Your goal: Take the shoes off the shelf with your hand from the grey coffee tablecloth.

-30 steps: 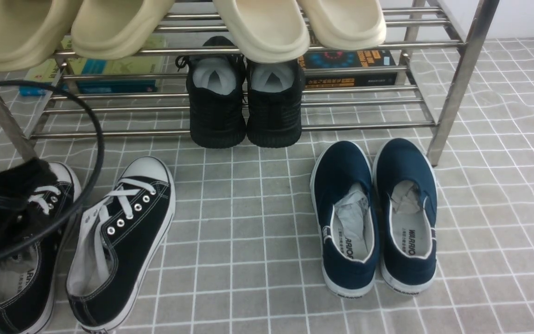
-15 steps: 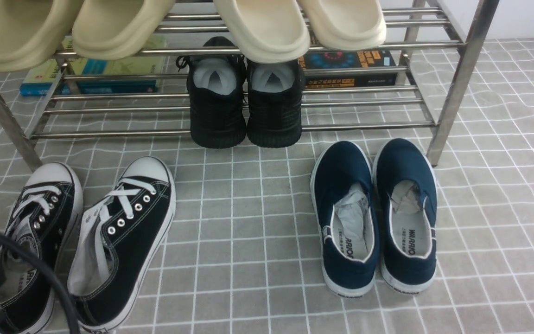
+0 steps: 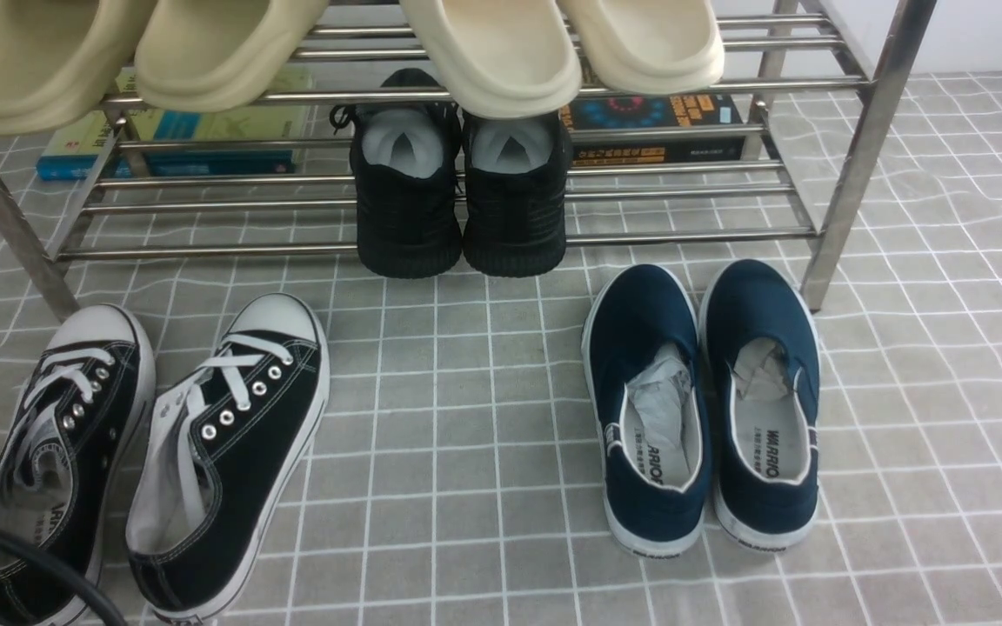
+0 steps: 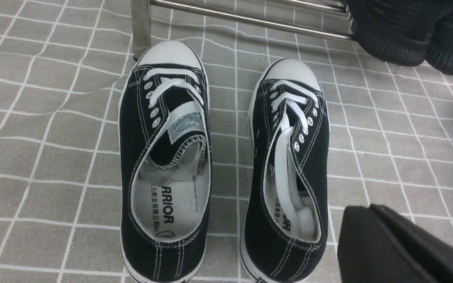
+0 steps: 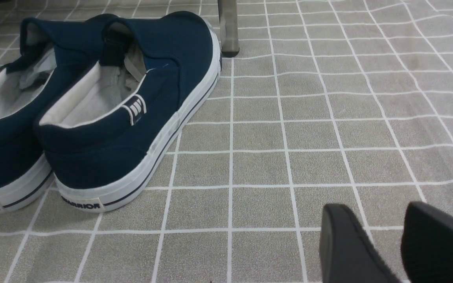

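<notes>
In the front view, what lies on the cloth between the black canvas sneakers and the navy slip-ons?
Nothing: the front view shows bare grey gridded cloth between the canvas sneakers and the slip-ons.

Shows a shiny steel rack [image 3: 865, 156] standing on a grey gridded cloth [image 3: 431, 435]. Carries two beige clogs [image 3: 205, 56] and two cream clogs [image 3: 510, 56] along the upper tier, all jutting over its front bar. Holds all-black knit sneakers [image 3: 410, 209] side by side on the lower tier, heels outward. Reveals yellow-green and blue books [image 3: 205, 130] and a black book [image 3: 701, 143] behind the bars. Sets black canvas sneakers [image 3: 249, 435] on the cloth at front left, white toe caps toward the rack, and navy slip-ons [image 3: 649, 348] at front right. Loops a black cable [image 3: 31, 556] across the leftmost canvas shoe's heel.
</notes>
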